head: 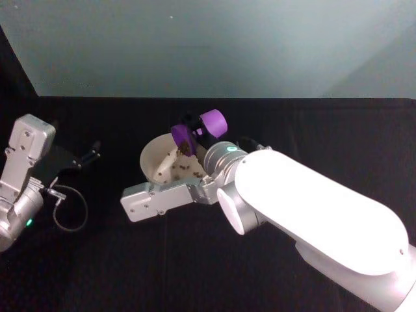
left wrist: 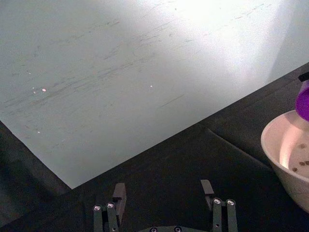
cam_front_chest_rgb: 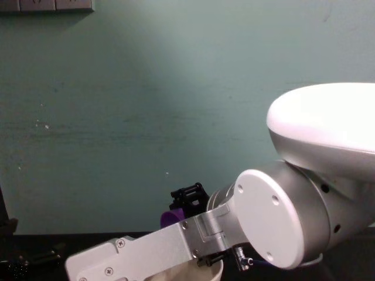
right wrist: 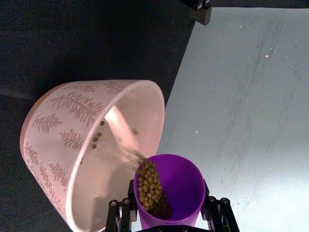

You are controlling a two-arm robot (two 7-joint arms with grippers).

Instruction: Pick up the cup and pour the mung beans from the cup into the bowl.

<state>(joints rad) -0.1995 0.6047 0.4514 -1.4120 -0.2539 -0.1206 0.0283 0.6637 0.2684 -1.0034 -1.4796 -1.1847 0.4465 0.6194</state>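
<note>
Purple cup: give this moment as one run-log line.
right gripper: shut on purple plastic cup, tilted over cream-white round bowl | mung beans: spilling into bowl | left gripper: open, parked left

The right arm [head: 325,214] and tilted cup [head: 213,122] block the bowl [head: 149,156] from the right, while the table [head: 110,123] at its left seems open.
</note>
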